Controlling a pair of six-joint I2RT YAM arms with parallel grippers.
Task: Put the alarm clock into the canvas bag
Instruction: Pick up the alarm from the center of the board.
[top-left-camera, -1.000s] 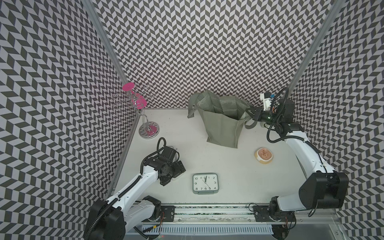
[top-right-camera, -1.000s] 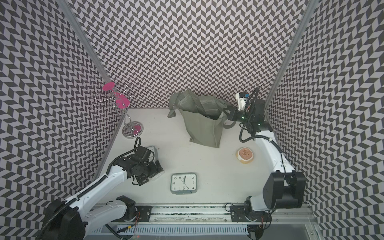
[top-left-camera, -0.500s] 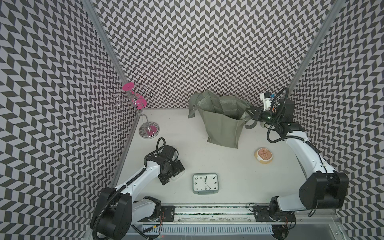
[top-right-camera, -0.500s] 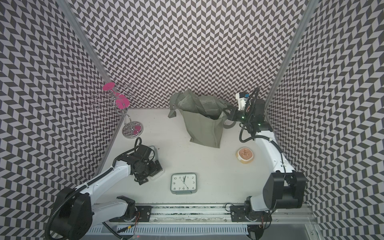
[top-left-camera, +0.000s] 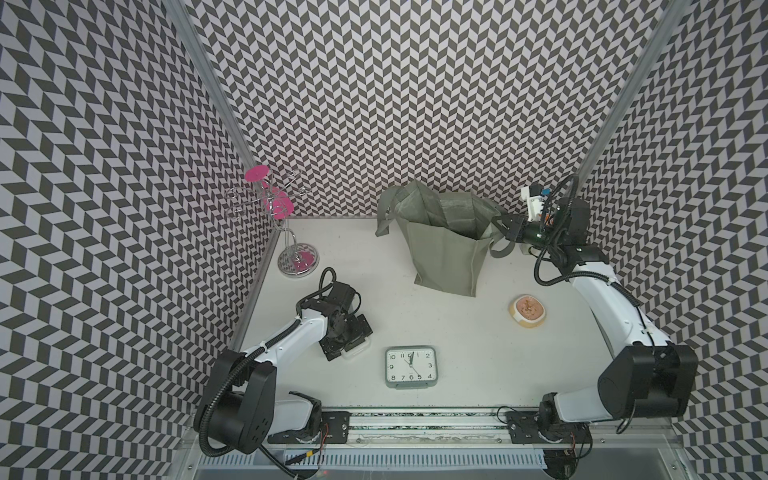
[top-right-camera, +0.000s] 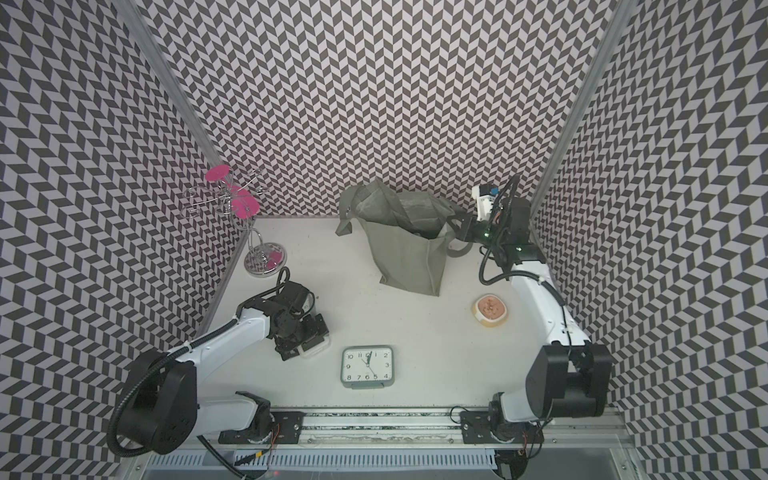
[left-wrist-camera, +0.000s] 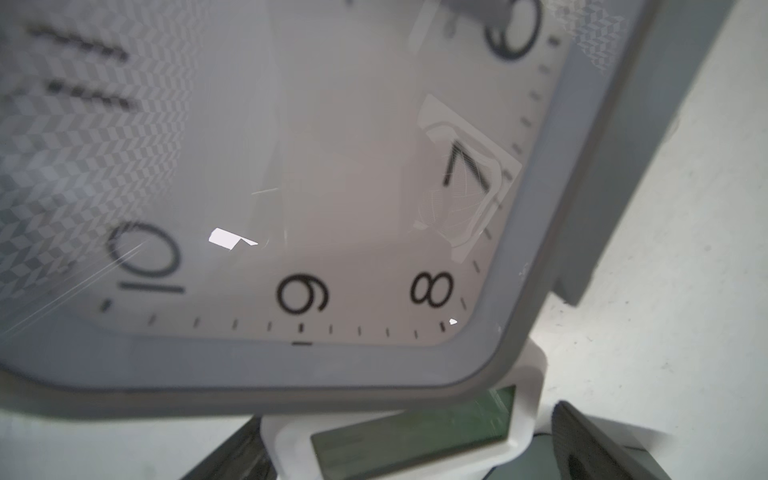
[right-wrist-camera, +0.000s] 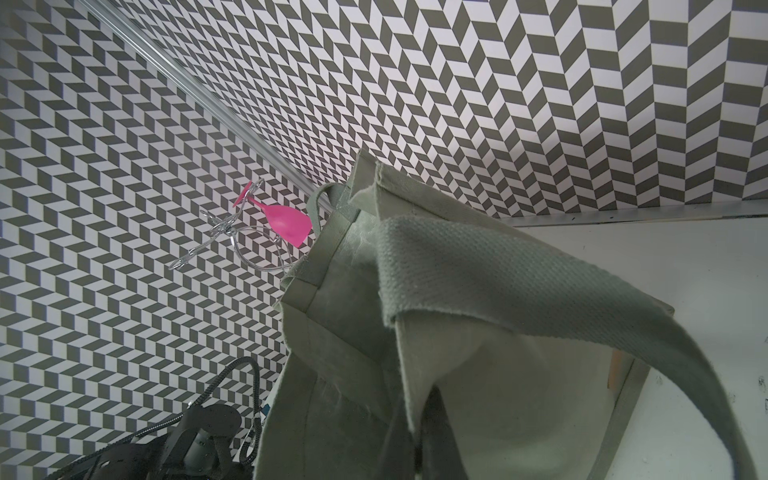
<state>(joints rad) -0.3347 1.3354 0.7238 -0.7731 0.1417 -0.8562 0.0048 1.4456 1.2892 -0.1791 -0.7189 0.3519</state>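
**Left gripper open beside clock, right gripper pinching bag rim**

Against the frames a second earlier, only the left arm differed. Its big black lower joint had swung further in from the front edge, and the left gripper (top-left-camera: 347, 341) sat slightly nearer the alarm clock (top-left-camera: 410, 368). The clock, the canvas bag (top-left-camera: 446, 257) and the right gripper (top-left-camera: 498, 224) matched the earlier frames.

Left gripper: jaws spread wide, nothing grasped, low over the white matte table (top-left-camera: 457, 332). A small white-framed device (left-wrist-camera: 415, 436) with a greenish screen lay between its fingers (left-wrist-camera: 582, 449). The clock was just beside this gripper on its right-arm side, with a gap showing in both top views. The bag was well apart from it, off toward the back wall.

Right gripper: clamped on the bag's rim at the corner nearest it. The right wrist view showed cloth pinched between its dark fingers.

Clock: rounded rectangle with a grey plastic frame, white dial, black numerals and a glossy reflective cover. It lay flat on its back, face up. The 12 pointed toward the back wall, and the long axis ran across the table, parallel to the front rail (top-left-camera: 415, 415).

Bag: matte woven grey-green cloth, upright, mouth open, sides creased. One loop handle (top-left-camera: 384, 216) drooped on the side away from the right gripper.

Also there: a chrome wire stand (top-left-camera: 305, 254) with pink plastic goblets (top-left-camera: 279, 206), and a round bowl (top-left-camera: 527, 311).
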